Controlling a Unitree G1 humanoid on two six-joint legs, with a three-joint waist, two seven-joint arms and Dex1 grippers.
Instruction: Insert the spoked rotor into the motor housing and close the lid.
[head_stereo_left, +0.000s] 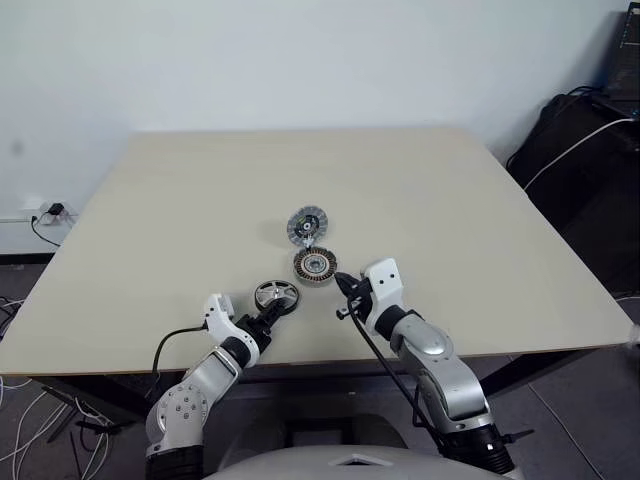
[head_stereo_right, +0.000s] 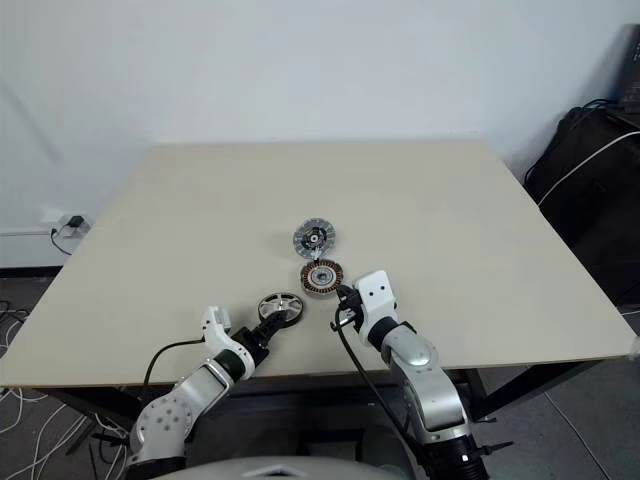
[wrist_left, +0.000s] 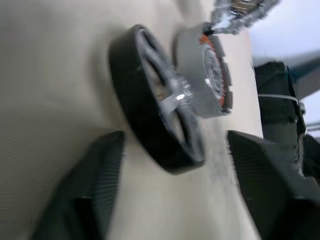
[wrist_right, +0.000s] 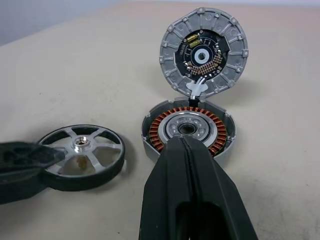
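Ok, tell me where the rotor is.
The rotor lies flat on the table, near its front edge, left of the housing, between the left gripper's open fingers.

White-and-silver arms, black cables, black ribbed claws.

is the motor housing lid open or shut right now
Open. The lid is swung back from the motor housing, its circuit-board face showing, and the copper windings are bare. The rotor lies beside it.

Head eyes look down over the table (head_stereo_left: 180, 200); wrist cameras close (sharing the rotor (wrist_right: 82, 155))
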